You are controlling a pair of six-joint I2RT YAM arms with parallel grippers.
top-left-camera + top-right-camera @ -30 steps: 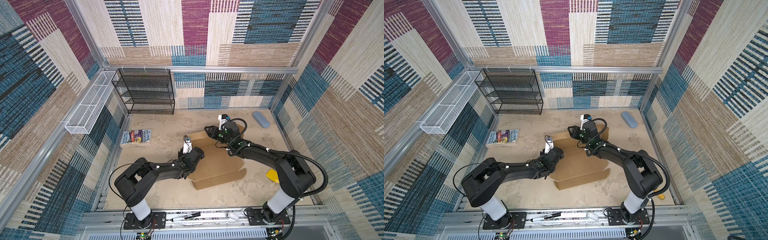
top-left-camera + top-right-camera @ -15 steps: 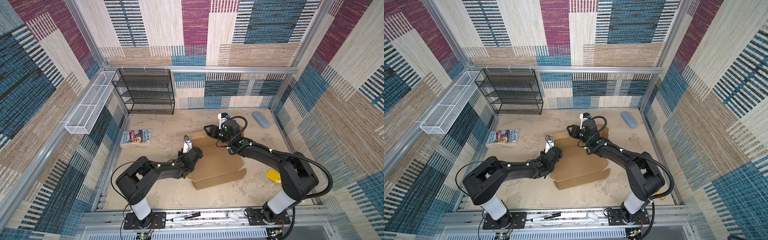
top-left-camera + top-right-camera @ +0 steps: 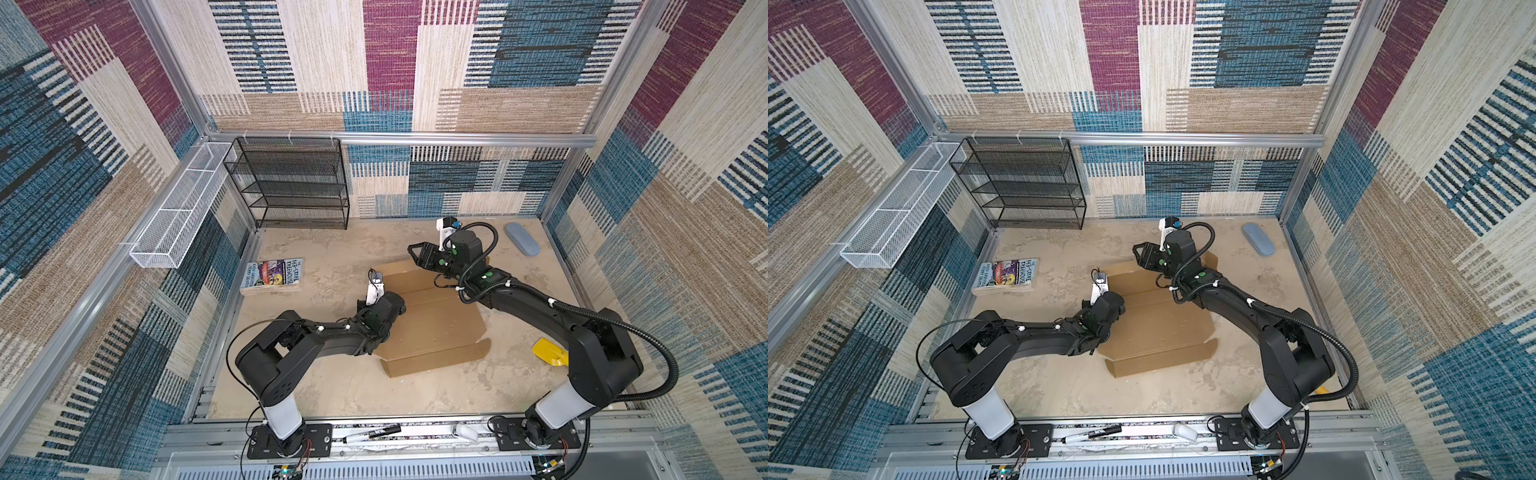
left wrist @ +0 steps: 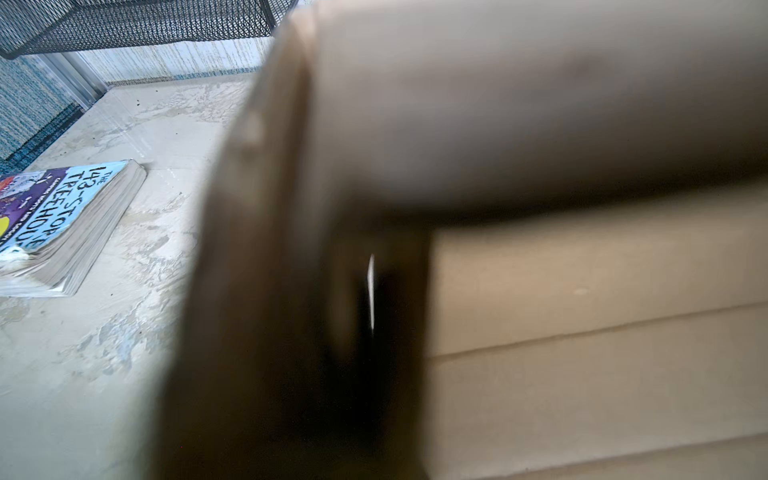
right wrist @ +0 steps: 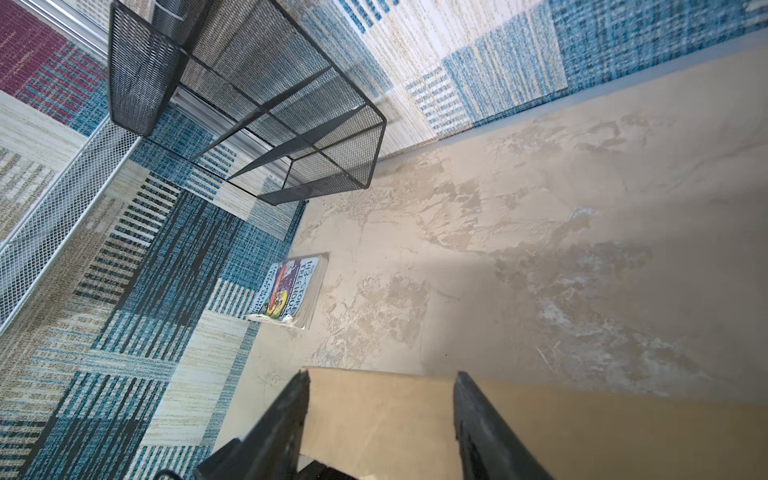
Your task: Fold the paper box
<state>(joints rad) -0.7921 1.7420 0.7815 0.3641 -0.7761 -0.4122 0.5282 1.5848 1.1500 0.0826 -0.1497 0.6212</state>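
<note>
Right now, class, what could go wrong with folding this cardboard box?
The right claw stands open over the paper box's far flap, so that flap, unheld, may flop down. The left claw is shut at the box's left edge; a pull there might drag the whole sheet or crease it.

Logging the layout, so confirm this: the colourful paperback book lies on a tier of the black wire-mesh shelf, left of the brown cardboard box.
Wrong on one count. The colourful paperback book lies on the beige tabletop in front of the black wire-mesh shelf, not on a tier of it, left of the brown cardboard box. Both top views show it.
</note>
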